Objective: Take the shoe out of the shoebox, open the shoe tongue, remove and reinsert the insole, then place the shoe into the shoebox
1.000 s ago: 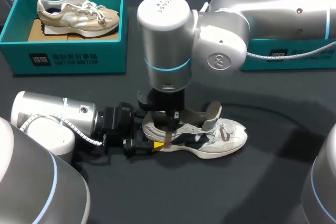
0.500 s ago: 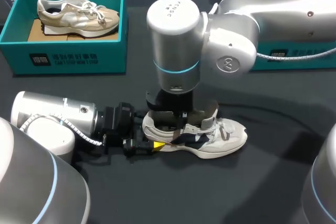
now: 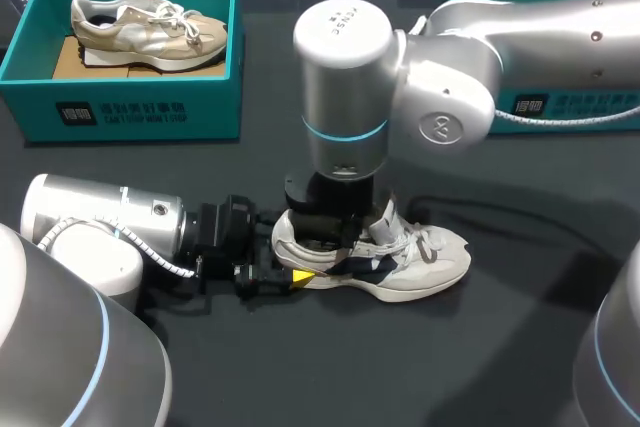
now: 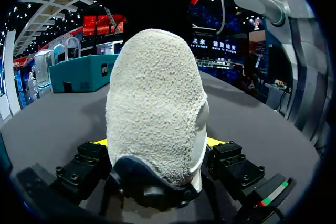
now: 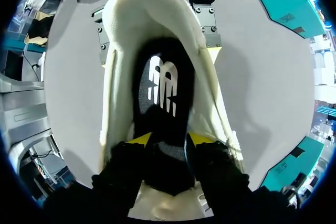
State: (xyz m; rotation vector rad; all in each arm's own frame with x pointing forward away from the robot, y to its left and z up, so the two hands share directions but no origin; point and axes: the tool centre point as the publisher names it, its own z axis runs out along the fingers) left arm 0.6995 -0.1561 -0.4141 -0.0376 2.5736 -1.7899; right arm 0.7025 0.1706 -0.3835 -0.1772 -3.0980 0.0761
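A white and navy shoe (image 3: 425,259) lies on its sole on the dark table, toe to the right. My left gripper (image 3: 285,274) lies low at its heel. In the left wrist view the fuzzy heel (image 4: 155,98) fills the gap between the left gripper's (image 4: 157,142) fingers, both yellow tips touching its sides. My right arm comes down from above, and its gripper (image 3: 335,237) is inside the shoe's opening. In the right wrist view the right gripper (image 5: 170,140) is open, its tips apart just over the black insole (image 5: 163,85), which lies flat inside the shoe.
A teal shoebox (image 3: 120,112) at the back left holds a beige shoe (image 3: 150,27) on cardboard. A second teal box (image 3: 560,105) stands at the back right, partly behind my right arm. A dark shadow (image 3: 520,217) runs along the table right of the shoe.
My right wrist has shifted right, along the shoe toward its tongue, and its fingers have parted from shut. The left arm and the shoe have stayed where they were.
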